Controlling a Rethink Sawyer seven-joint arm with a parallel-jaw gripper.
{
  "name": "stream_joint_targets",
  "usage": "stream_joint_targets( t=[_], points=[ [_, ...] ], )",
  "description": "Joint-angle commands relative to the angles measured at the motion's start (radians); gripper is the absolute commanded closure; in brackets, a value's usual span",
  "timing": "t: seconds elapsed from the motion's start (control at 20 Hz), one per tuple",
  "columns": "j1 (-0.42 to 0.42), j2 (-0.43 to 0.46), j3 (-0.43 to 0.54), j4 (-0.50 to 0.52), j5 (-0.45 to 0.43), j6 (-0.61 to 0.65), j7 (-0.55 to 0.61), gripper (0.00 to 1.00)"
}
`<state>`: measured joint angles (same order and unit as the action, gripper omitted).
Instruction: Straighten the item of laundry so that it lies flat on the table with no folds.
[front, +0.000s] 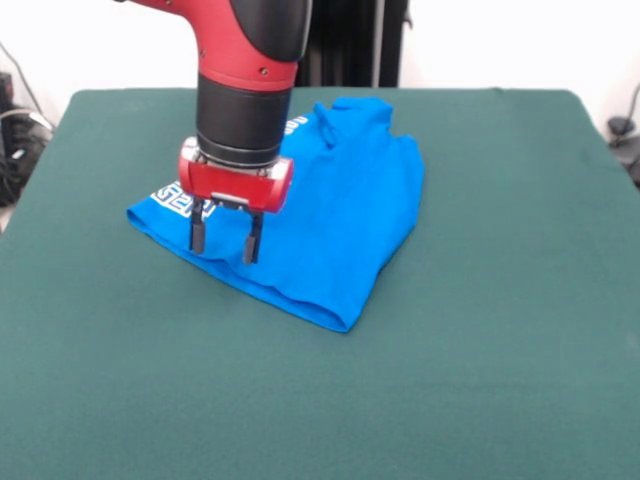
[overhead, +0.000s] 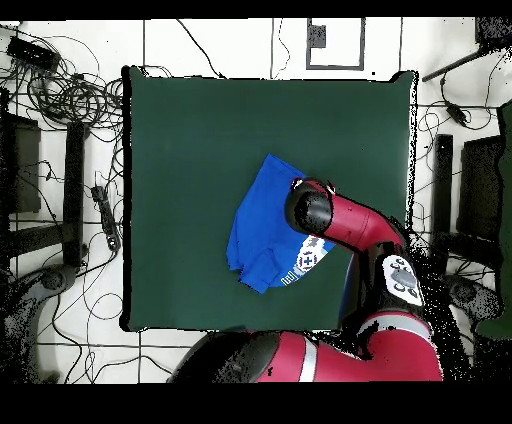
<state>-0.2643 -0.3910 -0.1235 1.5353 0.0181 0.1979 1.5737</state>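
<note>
The blue T-shirt (front: 340, 210) lies crumpled and folded over itself on the far middle of the green table (front: 450, 380). Its plain side is mostly up, and white letters show at its left edge and near the arm. My gripper (front: 224, 243) points straight down over the shirt's left part. Its two black fingers are open, with the tips at or just above the cloth and nothing between them. In the overhead view the shirt (overhead: 262, 215) is a folded bundle right of the table's (overhead: 180, 150) centre. The red arm (overhead: 340, 220) covers its right edge and hides the gripper.
Cables and boxes lie on the floor around the table in the overhead view (overhead: 70, 110). A dark post (front: 350, 40) stands behind the table's far edge. Bare green felt surrounds the shirt on all sides.
</note>
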Motion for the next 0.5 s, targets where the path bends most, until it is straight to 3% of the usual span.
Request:
stream_joint_targets(
  t=[0.05,0.5],
  points=[
    [0.046,0.066,0.094,0.091,0.063,0.014,0.244,0.00],
    [0.048,0.062,0.090,0.087,0.061,0.029,0.235,0.00]
  ],
)
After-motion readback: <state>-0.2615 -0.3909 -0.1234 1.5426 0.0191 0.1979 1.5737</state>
